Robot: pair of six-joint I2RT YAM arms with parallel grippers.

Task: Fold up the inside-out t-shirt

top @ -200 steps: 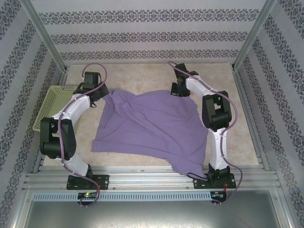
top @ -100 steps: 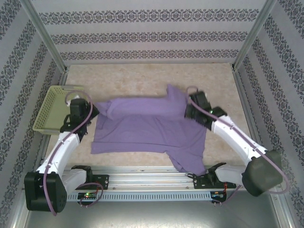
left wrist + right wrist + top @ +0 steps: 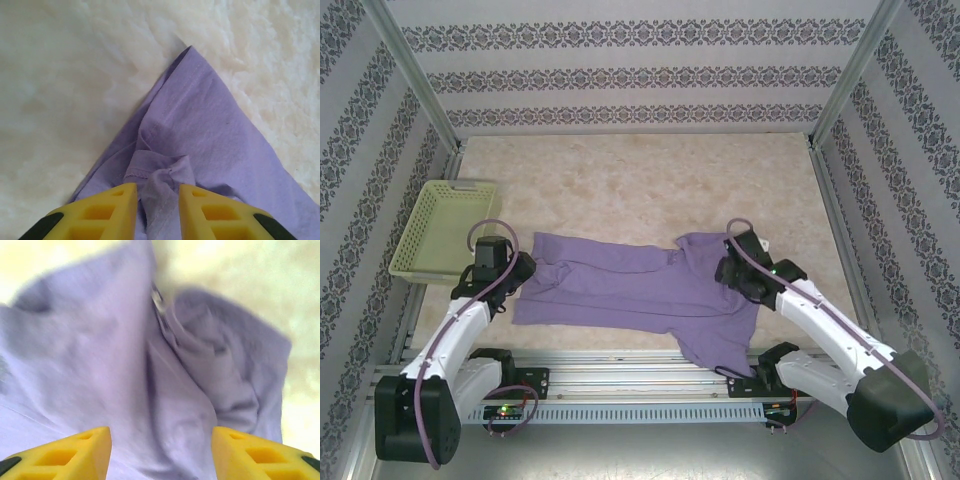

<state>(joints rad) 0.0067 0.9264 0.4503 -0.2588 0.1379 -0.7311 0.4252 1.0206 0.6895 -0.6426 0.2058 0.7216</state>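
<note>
The lavender inside-out t-shirt lies on the table as a low band folded front to back, with one sleeve trailing toward the near edge. My left gripper is at its left end. In the left wrist view that gripper is open, and a bunched hem lies loose between its yellow fingers. My right gripper hovers over the shirt's right end. Its fingers stand wide apart in the right wrist view, and the gripper is open above rumpled cloth.
A yellow-green basket sits at the left edge, just beyond the left arm. The beige table stretches bare behind the shirt to the patterned back wall. Metal frame rails run along the near edge.
Both arms have drawn back toward the near edge, carrying the shirt's far half over the near half. Both grippers have then opened and let go of the cloth.
</note>
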